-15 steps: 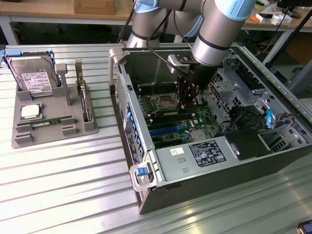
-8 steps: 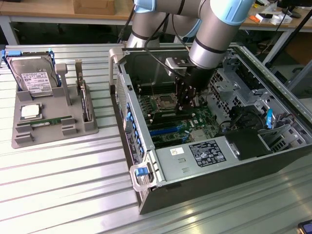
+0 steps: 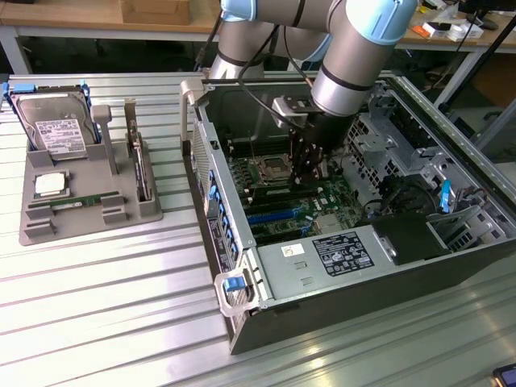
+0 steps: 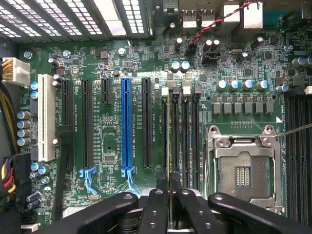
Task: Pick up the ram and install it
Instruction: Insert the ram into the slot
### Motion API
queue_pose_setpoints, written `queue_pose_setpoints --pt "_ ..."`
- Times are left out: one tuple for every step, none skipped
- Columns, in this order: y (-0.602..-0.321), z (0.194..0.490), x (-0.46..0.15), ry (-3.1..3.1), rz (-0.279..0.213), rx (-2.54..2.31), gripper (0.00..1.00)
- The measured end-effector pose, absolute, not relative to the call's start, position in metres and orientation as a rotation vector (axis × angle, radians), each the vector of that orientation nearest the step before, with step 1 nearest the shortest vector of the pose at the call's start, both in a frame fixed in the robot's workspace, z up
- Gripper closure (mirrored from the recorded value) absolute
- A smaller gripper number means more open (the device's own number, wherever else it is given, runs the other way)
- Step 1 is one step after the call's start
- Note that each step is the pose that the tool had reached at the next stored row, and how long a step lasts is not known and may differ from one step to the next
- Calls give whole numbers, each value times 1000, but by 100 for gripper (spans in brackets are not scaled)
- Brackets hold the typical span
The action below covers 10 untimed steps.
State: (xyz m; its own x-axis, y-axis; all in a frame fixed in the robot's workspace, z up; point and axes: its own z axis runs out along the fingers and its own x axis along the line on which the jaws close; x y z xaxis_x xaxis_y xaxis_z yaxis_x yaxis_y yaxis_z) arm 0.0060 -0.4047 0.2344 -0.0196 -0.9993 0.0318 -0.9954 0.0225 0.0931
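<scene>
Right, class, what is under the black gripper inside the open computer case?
The green motherboard with its black memory slots. The gripper is shut on the long thin ram stick, seen edge-on over one slot; whether it is seated is hidden.

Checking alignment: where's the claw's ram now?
Wrist view: the ram sits edge-on in the claw, over the memory slots beside the empty CPU socket.

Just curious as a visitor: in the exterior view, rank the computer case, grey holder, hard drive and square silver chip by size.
Largest to smallest:
computer case
grey holder
hard drive
square silver chip
</scene>
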Motion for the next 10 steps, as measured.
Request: queue_pose_setpoints --pt "-405 234 8 -2181 -68 2136 87" --pt "-405 234 8 -2182 -68 2136 87" --pt "-406 234 8 -2181 -68 2136 87" --pt "-406 234 8 -2181 -68 2137 87" --pt "-406 234 8 -2181 -68 2137 87" --pt "-407 234 8 -2181 -68 2137 87" --pt "-406 233 8 -2181 -68 2137 87" --pt "-406 232 8 -2180 -68 2137 87" --pt "-406 232 8 -2180 -68 2137 87" --pt "-406 231 8 -2180 -68 2137 87"
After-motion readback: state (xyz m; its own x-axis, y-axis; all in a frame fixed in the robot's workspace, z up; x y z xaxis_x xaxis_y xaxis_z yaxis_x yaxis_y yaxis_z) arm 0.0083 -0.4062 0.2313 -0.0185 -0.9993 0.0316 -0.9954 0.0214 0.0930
